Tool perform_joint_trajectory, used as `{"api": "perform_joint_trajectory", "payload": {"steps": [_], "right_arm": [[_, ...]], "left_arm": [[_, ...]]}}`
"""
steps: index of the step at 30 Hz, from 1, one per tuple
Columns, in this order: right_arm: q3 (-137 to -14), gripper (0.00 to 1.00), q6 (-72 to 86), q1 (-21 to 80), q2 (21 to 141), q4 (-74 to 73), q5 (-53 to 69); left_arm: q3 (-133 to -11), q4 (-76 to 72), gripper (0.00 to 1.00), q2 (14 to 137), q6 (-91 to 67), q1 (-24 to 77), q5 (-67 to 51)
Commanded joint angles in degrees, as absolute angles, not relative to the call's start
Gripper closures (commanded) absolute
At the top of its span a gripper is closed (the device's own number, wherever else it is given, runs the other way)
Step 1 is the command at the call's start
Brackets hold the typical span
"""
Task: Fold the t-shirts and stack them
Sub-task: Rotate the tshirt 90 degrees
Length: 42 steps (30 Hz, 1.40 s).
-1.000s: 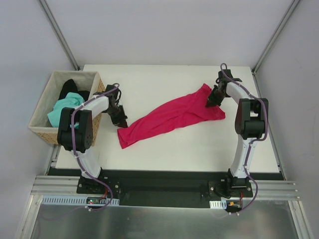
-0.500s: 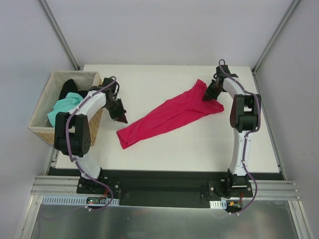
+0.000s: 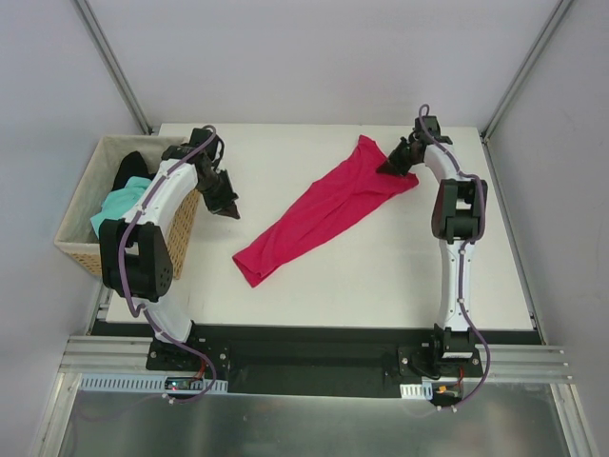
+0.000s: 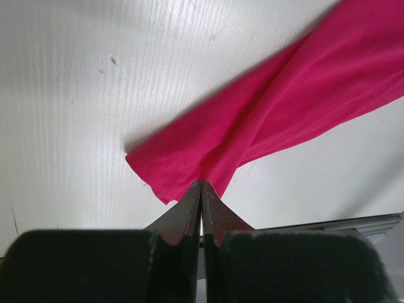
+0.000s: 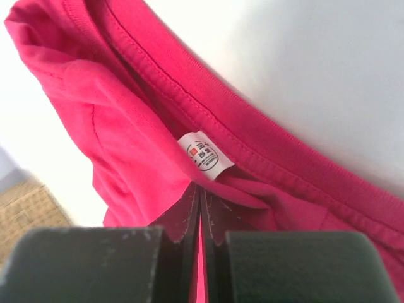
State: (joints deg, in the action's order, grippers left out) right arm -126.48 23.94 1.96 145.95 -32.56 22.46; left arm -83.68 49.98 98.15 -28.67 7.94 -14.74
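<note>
The crimson t-shirt [image 3: 319, 214] lies bunched in a long diagonal strip on the white table [image 3: 400, 276], from near left to far right. My right gripper [image 3: 390, 168] is shut on it near the collar, just below the white label [image 5: 205, 154]; the cloth shows between the jaws in the right wrist view [image 5: 201, 188]. My left gripper [image 3: 230, 211] is shut and empty, hovering left of the shirt's lower end [image 4: 170, 170]. The mint-green t-shirt [image 3: 119, 205] and the black t-shirt [image 3: 133, 169] lie in the basket.
The tan wicker basket [image 3: 78, 249] stands off the table's left edge, next to the left arm; a corner of it shows in the right wrist view [image 5: 25, 208]. Grey walls enclose the table on three sides.
The right gripper has pulled the shirt's collar end farther back and left, while the near end shifted slightly right. The left gripper has moved back and away from the shirt's lower end.
</note>
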Motion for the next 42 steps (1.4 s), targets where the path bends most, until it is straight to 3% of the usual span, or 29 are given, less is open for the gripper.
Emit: {"api": "perform_joint_trajectory", "payload": {"steps": [1,6,18,23,31,42], "right_arm": [[-127.09,0.99,25.05,1.93,148.18,-26.74,30.58],[-126.74,0.99,20.84,1.85,147.13,-25.66,30.42],[-130.53,0.99,13.09,1.32,128.78,-31.81,26.19],[-117.36,0.99,15.29,5.87,116.75,-28.58,25.49],[-97.76,0.99,22.40,17.47,111.09,-21.54,23.20],[-92.90,0.99,24.78,26.01,114.96,-21.80,20.92]], "left_arm": [[-85.25,53.79,1.00,96.68,-27.68,8.53,-14.24],[-84.99,54.05,1.00,96.24,-27.33,8.53,-14.06],[-86.39,51.51,1.00,93.69,-24.61,8.53,-13.45],[-87.01,49.84,1.00,92.99,-23.38,8.53,-14.76],[-87.80,49.48,1.00,91.50,-21.45,8.53,-15.73],[-83.32,49.13,1.00,85.43,-21.44,7.91,-13.80]]}}
